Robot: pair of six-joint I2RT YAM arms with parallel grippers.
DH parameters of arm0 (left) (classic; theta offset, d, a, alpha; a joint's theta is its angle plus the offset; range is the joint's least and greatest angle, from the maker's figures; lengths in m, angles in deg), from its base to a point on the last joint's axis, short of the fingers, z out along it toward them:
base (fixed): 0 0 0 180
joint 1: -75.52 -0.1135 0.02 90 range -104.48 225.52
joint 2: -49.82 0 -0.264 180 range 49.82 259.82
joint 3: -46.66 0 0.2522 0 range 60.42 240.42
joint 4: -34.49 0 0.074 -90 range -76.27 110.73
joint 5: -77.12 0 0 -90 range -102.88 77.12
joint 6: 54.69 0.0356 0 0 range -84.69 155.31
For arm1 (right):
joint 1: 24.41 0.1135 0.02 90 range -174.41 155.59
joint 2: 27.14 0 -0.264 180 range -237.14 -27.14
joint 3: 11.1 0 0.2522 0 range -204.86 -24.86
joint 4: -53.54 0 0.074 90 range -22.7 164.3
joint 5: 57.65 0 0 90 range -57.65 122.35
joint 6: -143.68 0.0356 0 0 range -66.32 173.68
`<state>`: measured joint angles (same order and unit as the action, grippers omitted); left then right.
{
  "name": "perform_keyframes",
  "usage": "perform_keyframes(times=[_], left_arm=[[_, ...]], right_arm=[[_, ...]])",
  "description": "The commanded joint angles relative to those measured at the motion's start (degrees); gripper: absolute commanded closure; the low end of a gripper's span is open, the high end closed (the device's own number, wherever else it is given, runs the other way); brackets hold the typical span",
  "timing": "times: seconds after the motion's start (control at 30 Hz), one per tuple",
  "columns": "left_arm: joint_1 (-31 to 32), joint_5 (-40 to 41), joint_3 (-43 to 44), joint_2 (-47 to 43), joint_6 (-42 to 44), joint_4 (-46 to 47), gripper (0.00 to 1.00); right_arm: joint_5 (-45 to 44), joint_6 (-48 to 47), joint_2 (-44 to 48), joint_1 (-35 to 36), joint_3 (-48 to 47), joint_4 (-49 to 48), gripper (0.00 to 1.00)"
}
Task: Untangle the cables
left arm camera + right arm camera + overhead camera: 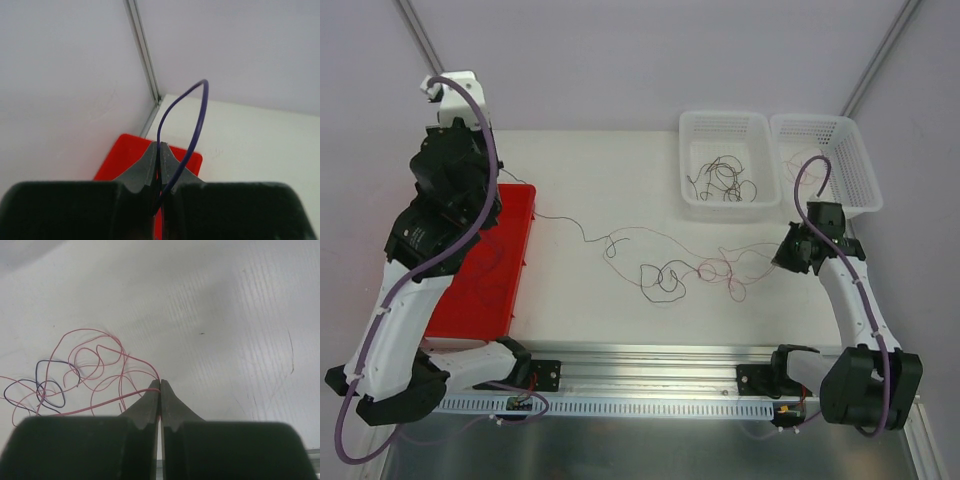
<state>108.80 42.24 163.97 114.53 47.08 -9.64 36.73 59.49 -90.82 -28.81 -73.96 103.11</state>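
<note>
A tangle of thin cables [665, 275] lies mid-table, with dark purple loops on the left and pink-red loops [725, 270] on the right. One thin strand [570, 225] runs from it toward the raised left arm. In the left wrist view my left gripper [160, 144] is shut on a purple cable [200, 110], which arches above the tips. My right gripper [160, 381], low at the right of the tangle [782, 258], is shut on a pink-red cable [100, 402]. Purple loops [50, 385] lie beyond it.
A red tray [490, 270] sits at the table's left under the left arm. Two white baskets stand at the back right; the left one [692, 125] holds several dark cables [725, 180], and the right one [850, 150] has a few pink-red cables. A metal rail [650, 405] runs along the near edge.
</note>
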Motion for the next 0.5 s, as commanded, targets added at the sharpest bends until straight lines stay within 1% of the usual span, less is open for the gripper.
perform_keyframes(times=[0.0, 0.03, 0.07, 0.1, 0.13, 0.17, 0.2, 0.23, 0.27, 0.3, 0.33, 0.37, 0.4, 0.43, 0.47], left_arm=[[-0.32, -3.86, -8.78, -2.74, -3.67, -0.92, 1.00], [-0.32, -4.57, -11.06, -3.44, -6.29, -1.35, 1.00], [-0.32, -5.45, -15.52, -5.01, -7.97, -2.32, 1.00], [-0.41, -8.85, -17.66, -5.99, -11.56, -2.67, 1.00], [-0.41, -10.45, -19.77, -7.13, -13.77, -2.85, 1.00], [-0.32, -11.94, -23.44, -9.23, -15.62, -3.03, 1.00], [-0.41, -14.83, -25.13, -10.38, -18.60, -2.94, 1.00], [-0.32, -15.90, -26.45, -11.35, -19.76, -3.03, 1.00], [-0.41, -17.22, -28.56, -12.84, -20.55, -2.94, 1.00], [-0.41, -18.54, -29.45, -13.55, -21.69, -3.11, 1.00], [-0.41, -21.25, -30.15, -14.16, -22.22, -3.12, 1.00], [-0.41, -22.41, -31.38, -15.48, -22.66, -3.12, 1.00], [-0.32, -23.55, -32.09, -16.18, -23.45, -3.12, 1.00], [-0.32, -25.39, -32.61, -16.89, -23.81, -3.20, 1.00], [-0.32, -26.01, -33.66, -18.29, -24.25, -3.20, 1.00]], right_arm=[[2.74, 0.35, -0.65, 0.10, 3.21, 0.23, 0.99], [2.39, 0.35, -0.57, 0.18, 3.66, 0.14, 0.99], [1.86, 0.09, -0.57, 0.27, 4.01, 0.22, 0.97], [1.86, -0.18, -0.57, 0.36, 4.19, 0.40, 0.93], [1.86, -0.87, -0.48, 0.71, 3.84, 0.75, 0.81], [1.77, -1.32, 0.13, 2.28, 3.49, 1.45, 0.76], [1.33, -1.76, 0.57, 3.60, 3.05, 1.71, 0.71], [0.72, -2.54, 1.10, 4.40, 1.74, 1.89, 0.60], [-0.15, -2.99, 1.71, 8.84, 1.12, 1.89, 0.54], [-0.51, -3.34, 2.85, 10.89, 0.33, 1.98, 0.49], [-1.04, -3.60, 3.29, 13.00, -1.07, 1.89, 0.40], [-2.35, -3.52, 3.65, 16.85, -2.04, 1.63, 0.37], [-2.88, -3.34, 4.09, 18.89, -2.75, 1.45, 0.35], [-3.06, -3.43, 4.35, 20.82, -3.36, 1.02, 0.34], [-3.06, -3.69, 4.44, 25.02, -4.50, -0.73, 0.34]])
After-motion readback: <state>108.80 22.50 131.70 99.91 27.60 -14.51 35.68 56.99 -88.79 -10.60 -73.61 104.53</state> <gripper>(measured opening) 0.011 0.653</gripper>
